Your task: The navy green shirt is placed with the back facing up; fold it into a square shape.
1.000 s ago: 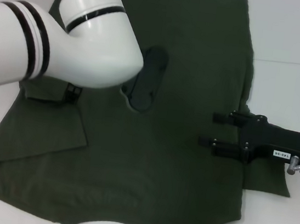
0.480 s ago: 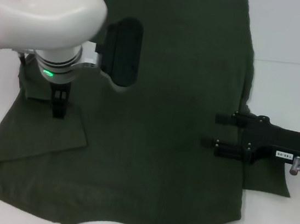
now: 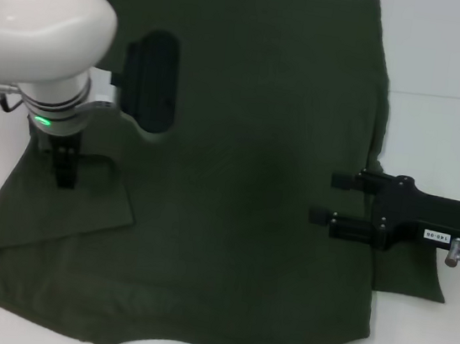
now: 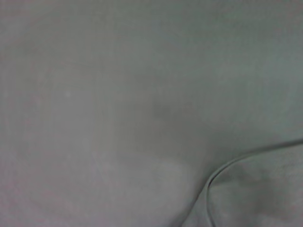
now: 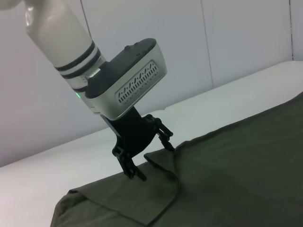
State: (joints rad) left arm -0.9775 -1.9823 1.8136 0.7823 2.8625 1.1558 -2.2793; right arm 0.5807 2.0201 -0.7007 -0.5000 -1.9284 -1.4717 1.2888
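The shirt (image 3: 237,181) lies spread flat on the white table (image 3: 457,58), filling most of the head view, with its left sleeve already turned inward so that a triangular flap sits at about 8 o'clock on the cloth. The left gripper (image 3: 66,169) stands at roughly 9 o'clock, pointing down at a tilt onto that flap; in the right wrist view its fingers (image 5: 166,140) are spread wide and press on or hover just above the folded edge, with no cloth pinched between them. The right gripper (image 3: 332,198) reaches in from 3 o'clock, low over the right side of the shirt next to the sleeve (image 3: 406,284) that still sticks out at about 4 o'clock; its two fingers stand well apart and hold nothing. The left wrist view shows only plain cloth and one curved fold line. The cloth looks soft, thin and light, so it should drape and crease easily but will sag and wrinkle if lifted from a single point. A pinch on a hem or sleeve edge, taking one layer only, seems the safest hold, with the fold drawn low across the table so the layers underneath are not dragged along.
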